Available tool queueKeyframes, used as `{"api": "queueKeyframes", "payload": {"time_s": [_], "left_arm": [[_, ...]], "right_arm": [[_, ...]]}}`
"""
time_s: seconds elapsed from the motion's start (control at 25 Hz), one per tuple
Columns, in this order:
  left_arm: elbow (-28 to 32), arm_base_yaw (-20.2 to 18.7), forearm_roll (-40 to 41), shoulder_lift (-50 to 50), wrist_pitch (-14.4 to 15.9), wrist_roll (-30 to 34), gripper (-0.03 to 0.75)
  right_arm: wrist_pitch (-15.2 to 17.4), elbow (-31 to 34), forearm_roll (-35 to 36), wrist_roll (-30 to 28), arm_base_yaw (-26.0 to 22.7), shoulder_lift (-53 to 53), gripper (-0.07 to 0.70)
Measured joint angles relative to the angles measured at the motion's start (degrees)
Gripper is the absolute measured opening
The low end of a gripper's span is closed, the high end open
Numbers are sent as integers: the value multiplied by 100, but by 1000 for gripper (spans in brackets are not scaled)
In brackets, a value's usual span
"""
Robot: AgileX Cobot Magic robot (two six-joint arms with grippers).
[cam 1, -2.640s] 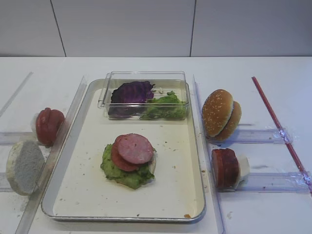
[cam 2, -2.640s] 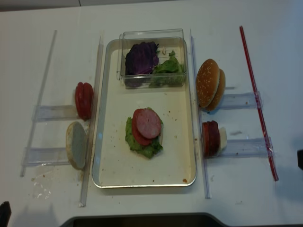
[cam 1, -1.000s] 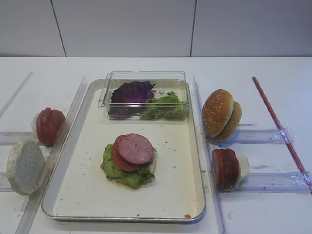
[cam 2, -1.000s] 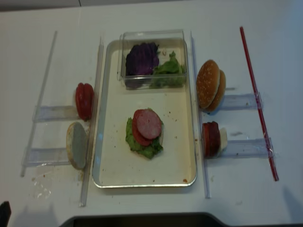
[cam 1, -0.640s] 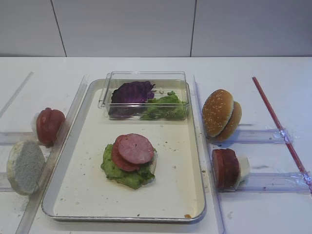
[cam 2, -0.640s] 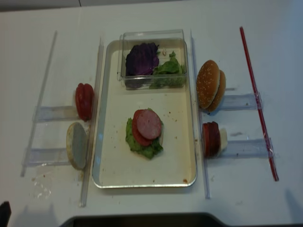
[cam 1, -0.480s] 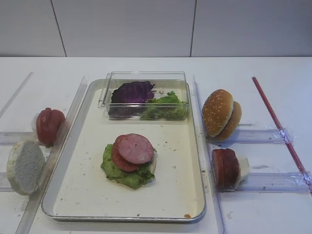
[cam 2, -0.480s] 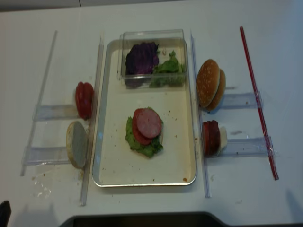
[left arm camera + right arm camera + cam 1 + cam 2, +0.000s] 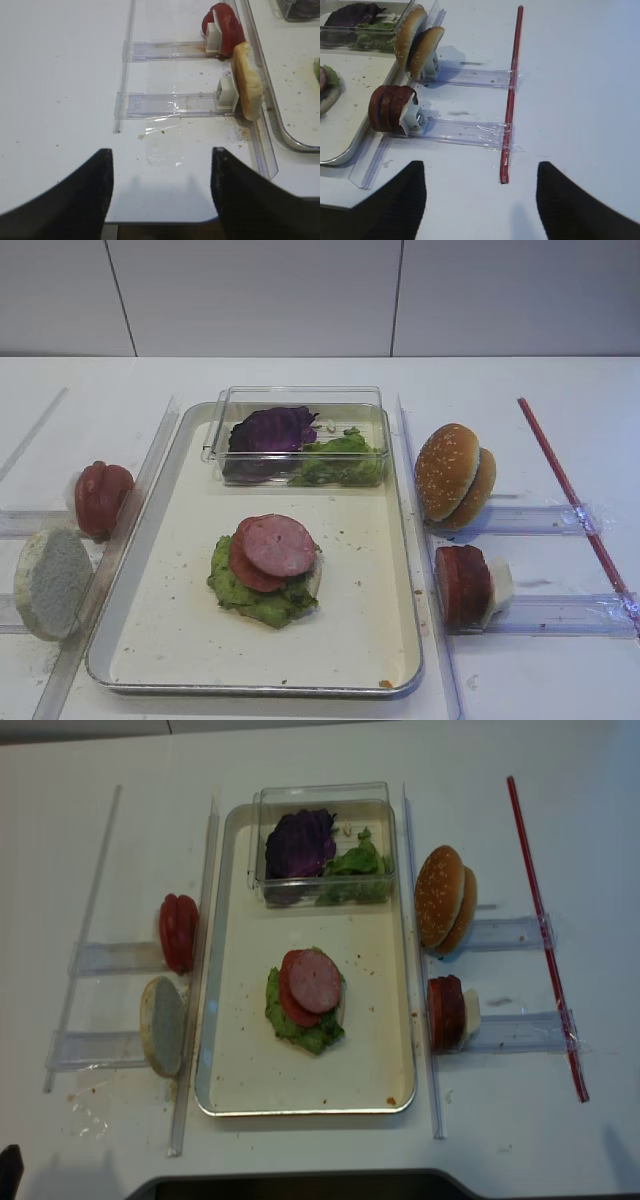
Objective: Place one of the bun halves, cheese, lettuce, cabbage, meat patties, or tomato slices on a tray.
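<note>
Large rectangular silver metal tray [image 9: 408, 570] with raised rim and crumb-speckled cream floor sits at table centre. On it: crinkly green lettuce clump [image 9: 245, 592] topped by a red tomato slice and a smooth pinkish meat patty [image 9: 277, 545]. Clear plastic box [image 9: 295, 395] at the tray's 12 o'clock holds dark purple crinkled cabbage [image 9: 270, 428] beside more green leaves. Sesame-seeded golden bun halves [image 9: 453, 475] stand on edge at 3 o'clock, upright red-brown discs [image 9: 461, 585] below them. Glossy orange-red tomato slices [image 9: 101, 498] and a pale bun half [image 9: 51, 581] at 9 o'clock. Thin red stick [image 9: 512, 85] far right. Right gripper [image 9: 479, 200] and left gripper [image 9: 160, 192] both hang spread wide, holding nothing.
</note>
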Motion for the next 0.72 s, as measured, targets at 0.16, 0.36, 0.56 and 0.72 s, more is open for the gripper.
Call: {"api": "queueKeyframes", "payload": {"time_s": [0.16, 0.36, 0.56, 0.72], "left_arm": [[0, 0, 0, 0, 0, 0, 412], [0, 0, 0, 0, 0, 0, 412], [0, 0, 0, 0, 0, 0, 412], [0, 0, 0, 0, 0, 0, 412]], "right_arm": [[0, 0, -2, 0, 0, -9, 486], [9, 0, -12, 0, 0, -9, 486], [9, 0, -49, 0, 0, -9, 486], [22, 0, -73, 0, 0, -9, 486]]}}
